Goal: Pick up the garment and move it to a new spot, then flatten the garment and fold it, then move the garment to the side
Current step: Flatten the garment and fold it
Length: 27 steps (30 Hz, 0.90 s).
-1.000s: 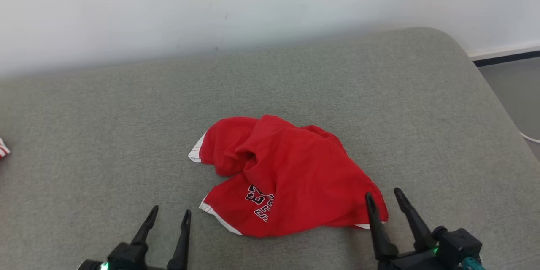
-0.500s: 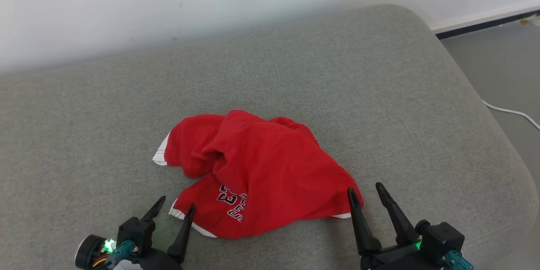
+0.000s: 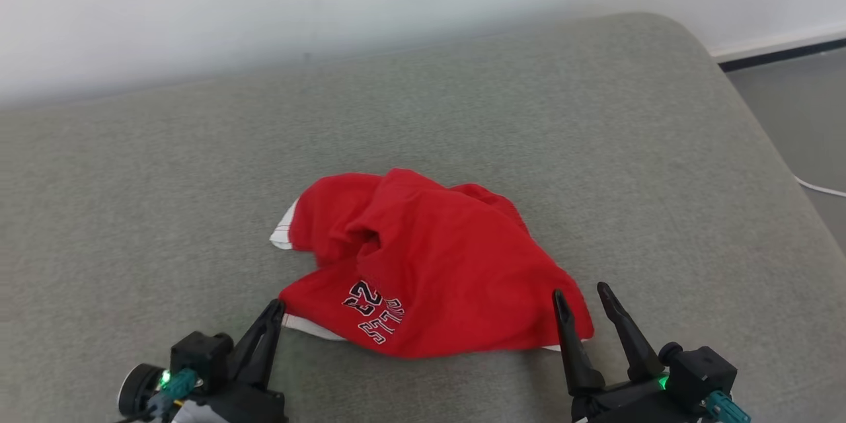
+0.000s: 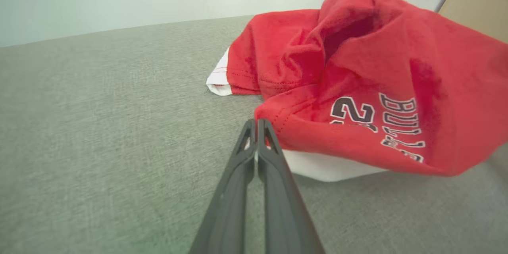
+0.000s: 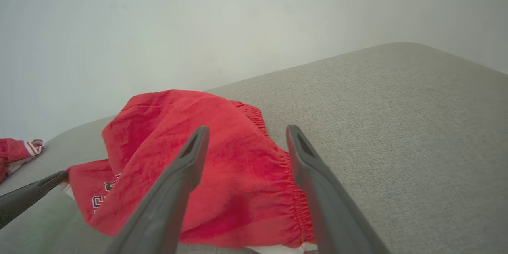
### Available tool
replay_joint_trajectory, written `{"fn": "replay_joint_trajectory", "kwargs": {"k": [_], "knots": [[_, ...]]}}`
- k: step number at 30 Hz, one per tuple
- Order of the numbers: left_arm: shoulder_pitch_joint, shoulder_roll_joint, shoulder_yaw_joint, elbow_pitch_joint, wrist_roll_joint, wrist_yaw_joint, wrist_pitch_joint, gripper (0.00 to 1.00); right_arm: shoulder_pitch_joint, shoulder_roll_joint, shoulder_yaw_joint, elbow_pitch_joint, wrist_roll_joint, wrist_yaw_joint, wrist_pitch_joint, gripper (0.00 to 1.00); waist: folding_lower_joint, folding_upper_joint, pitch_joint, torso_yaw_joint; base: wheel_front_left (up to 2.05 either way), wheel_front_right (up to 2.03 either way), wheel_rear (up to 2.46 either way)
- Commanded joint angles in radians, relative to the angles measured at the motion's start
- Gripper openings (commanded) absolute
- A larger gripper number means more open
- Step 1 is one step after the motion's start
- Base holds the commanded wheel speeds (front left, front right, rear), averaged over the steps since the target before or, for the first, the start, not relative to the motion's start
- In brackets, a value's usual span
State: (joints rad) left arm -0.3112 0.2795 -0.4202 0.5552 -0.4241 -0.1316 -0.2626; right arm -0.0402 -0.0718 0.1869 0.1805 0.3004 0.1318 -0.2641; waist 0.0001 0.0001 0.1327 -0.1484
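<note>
Crumpled red garment (image 3: 436, 258) lying between the two arms, near the front edge of the grey sofa cushion (image 3: 462, 112).

Head view: the garment's long axis runs side to side. Its white-trimmed hem corner meets the left gripper (image 3: 274, 307), and its far end reaches the right gripper (image 3: 581, 294), so each arm has an end within reach. Left wrist view: the left gripper (image 4: 257, 123) has its fingers pressed together, tips against the hem corner of the garment (image 4: 357, 67), which lies just right of them. Whether any cloth is pinched cannot be told. Right wrist view: the right gripper (image 5: 246, 139) is spread wide and holds nothing, its fingers framing the gathered waistband of the garment (image 5: 178, 135) straight ahead. The left arm looks better placed to lift first.
</note>
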Motion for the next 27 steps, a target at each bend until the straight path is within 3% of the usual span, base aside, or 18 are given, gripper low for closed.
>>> {"fn": "replay_joint_trajectory", "kwargs": {"k": [1,3,12,20,21,22,27], "knots": [[0.033,0.004,0.015,-0.023,0.004,0.003,-0.003,0.00,0.008,0.001,-0.003,0.000,-0.003,-0.002,-0.001,1.00,-0.0001,-0.0001,-0.008,0.053,0.00,0.00,0.00],[0.082,0.007,0.057,-0.091,0.025,0.003,-0.003,0.00,0.010,0.002,-0.007,0.000,-0.005,-0.002,-0.001,1.00,-0.0001,-0.0001,-0.010,0.099,0.00,0.00,0.00],[0.249,-0.015,0.160,-0.210,0.045,0.003,-0.003,0.00,0.011,0.004,-0.013,0.013,-0.009,-0.002,-0.001,1.00,-0.0001,-0.0001,-0.011,0.178,0.00,0.00,0.00],[0.302,-0.051,0.173,-0.148,0.036,0.003,-0.003,0.00,0.013,0.000,-0.003,0.042,-0.004,-0.002,0.000,1.00,-0.0001,-0.0001,-0.037,0.181,0.00,0.00,0.00],[0.302,-0.059,0.192,-0.155,0.040,0.003,-0.003,0.65,0.017,-0.002,-0.008,0.042,-0.002,-0.002,0.000,1.00,-0.0001,-0.0001,-0.041,0.178,0.00,0.00,0.00],[0.306,-0.069,0.213,-0.165,0.046,0.003,-0.003,1.00,0.020,-0.003,-0.013,0.045,0.000,-0.002,0.000,1.00,-0.0001,-0.0001,-0.047,0.175,0.00,0.00,0.00],[0.341,-0.111,0.302,-0.261,0.102,0.003,-0.003,1.00,0.032,-0.011,-0.034,0.058,0.005,-0.002,-0.001,1.00,-0.0001,-0.0001,-0.067,0.165,0.00,0.00,0.00]]}}
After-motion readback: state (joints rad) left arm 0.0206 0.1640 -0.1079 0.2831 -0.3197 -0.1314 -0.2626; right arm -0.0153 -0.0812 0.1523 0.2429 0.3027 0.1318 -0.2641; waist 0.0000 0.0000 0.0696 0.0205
